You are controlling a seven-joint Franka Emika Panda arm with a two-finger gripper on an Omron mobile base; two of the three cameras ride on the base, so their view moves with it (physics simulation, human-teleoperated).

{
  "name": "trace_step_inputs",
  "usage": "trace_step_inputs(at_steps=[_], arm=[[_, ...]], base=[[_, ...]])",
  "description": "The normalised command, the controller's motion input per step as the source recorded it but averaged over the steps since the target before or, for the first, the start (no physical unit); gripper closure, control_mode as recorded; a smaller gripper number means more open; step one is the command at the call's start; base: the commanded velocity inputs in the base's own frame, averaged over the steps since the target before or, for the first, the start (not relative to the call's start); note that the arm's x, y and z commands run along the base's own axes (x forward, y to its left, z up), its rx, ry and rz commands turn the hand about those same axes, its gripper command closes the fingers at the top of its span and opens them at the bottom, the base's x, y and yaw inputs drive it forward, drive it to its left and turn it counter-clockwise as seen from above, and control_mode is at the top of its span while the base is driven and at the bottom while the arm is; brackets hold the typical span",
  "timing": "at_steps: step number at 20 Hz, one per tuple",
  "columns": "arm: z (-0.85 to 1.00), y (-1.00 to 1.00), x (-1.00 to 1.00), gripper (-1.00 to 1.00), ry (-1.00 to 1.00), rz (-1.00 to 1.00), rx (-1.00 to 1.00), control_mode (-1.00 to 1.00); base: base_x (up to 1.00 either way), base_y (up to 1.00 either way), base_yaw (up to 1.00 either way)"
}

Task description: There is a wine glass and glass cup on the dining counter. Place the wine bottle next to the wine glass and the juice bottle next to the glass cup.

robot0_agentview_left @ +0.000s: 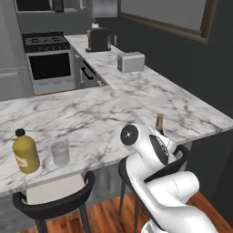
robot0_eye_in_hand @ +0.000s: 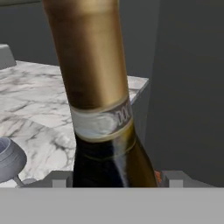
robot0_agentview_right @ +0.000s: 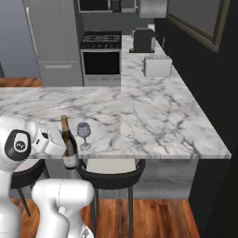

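Here the squat yellow juice bottle [robot0_agentview_left: 26, 157] already stands beside the clear tumbler glass cup [robot0_agentview_left: 60, 153]. Our end effector [robot0_agentview_right: 55, 142] pinches the slim dark wine bottle [robot0_agentview_right: 69, 142] near the small stemmed wine glass [robot0_agentview_right: 84, 135] at the marble surface [robot0_agentview_right: 153, 116] edge; we judge release pending.

Dark wine bottle [robot0_agentview_right: 69, 144] (gold foil)

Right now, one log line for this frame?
fingers: shut on slim dark wine bottle | bottle: upright, beside clear stemmed wine glass | yellow juice bottle: beside clear tumbler
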Motion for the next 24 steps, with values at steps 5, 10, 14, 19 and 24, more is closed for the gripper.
trace_step_inputs(at_steps=[5, 10, 14, 19, 24], arm=[[0.00, 0.00, 0.00, 1.00, 0.00, 0.00, 0.00, 1.00], [0.00, 0.00, 0.00, 1.00, 0.00, 0.00, 0.00, 1.00], [0.00, 0.00, 0.00, 1.00, 0.00, 0.00, 0.00, 1.00], [0.00, 0.00, 0.00, 1.00, 0.00, 0.00, 0.00, 1.00], [0.00, 0.00, 0.00, 1.00, 0.00, 0.00, 0.00, 1.00]], base=[[0.46, -0.20, 0.20], [0.38, -0.13, 0.16], [0.15, -0.06, 0.06], [0.00, 0.00, 0.00], [0.00, 0.00, 0.00]])
